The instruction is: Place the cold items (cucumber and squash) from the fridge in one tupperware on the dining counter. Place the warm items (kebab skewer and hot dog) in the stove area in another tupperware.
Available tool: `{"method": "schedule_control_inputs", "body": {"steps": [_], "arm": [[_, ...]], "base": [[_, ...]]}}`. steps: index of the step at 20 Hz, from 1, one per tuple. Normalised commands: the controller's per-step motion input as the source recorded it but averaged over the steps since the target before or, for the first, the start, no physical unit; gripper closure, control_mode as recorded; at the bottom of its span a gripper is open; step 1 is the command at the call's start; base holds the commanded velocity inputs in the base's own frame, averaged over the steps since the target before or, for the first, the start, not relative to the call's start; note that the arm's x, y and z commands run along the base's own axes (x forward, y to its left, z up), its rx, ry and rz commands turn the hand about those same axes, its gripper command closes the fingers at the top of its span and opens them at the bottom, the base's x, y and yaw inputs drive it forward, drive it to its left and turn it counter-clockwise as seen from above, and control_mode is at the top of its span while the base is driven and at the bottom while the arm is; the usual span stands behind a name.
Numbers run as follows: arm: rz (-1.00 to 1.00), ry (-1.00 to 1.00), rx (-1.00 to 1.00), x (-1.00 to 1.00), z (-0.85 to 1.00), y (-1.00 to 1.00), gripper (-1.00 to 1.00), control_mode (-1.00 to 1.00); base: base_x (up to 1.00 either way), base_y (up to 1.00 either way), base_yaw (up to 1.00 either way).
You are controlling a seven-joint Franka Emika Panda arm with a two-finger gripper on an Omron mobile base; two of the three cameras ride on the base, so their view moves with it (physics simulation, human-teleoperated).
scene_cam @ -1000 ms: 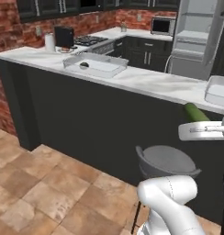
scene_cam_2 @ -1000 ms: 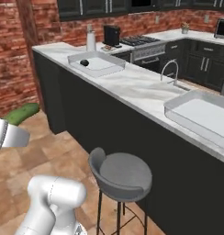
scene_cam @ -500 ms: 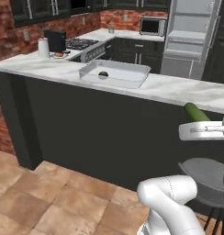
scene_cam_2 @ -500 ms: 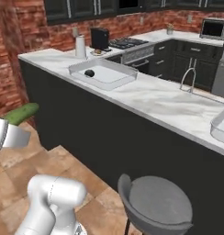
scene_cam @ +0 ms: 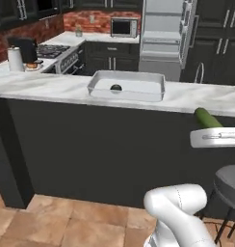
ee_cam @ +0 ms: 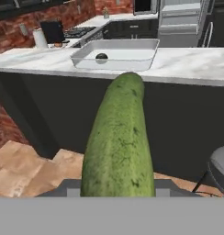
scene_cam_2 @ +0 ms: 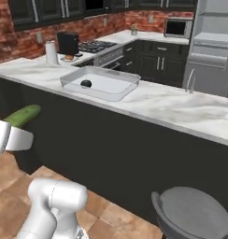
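White arm (scene_cam: 179,212) raised, forearm level, fingers clamped on cucumber (ee_cam: 118,142)

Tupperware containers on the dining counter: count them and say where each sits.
1. A clear tupperware sits on the marble dining counter ahead, with a small dark item inside. A second may lie outside these views.

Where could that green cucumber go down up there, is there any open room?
Most of the tupperware floor is bare right of the dark squash. The marble counter is open left and right of it. The far-left corner by the paper towel roll is crowded.
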Motion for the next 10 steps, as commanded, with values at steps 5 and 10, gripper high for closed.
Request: {"method": "schedule_control_inputs", "body": {"steps": [5, 10], "arm": [[0.0, 0.0, 0.0, 0.0, 0.0, 0.0, 1.0, 1.0], [0.0, 0.0, 0.0, 0.0, 0.0, 0.0, 1.0, 1.0]], "base": [[0.6, 0.68, -0.56], [0.55, 0.68, -0.66]]}}
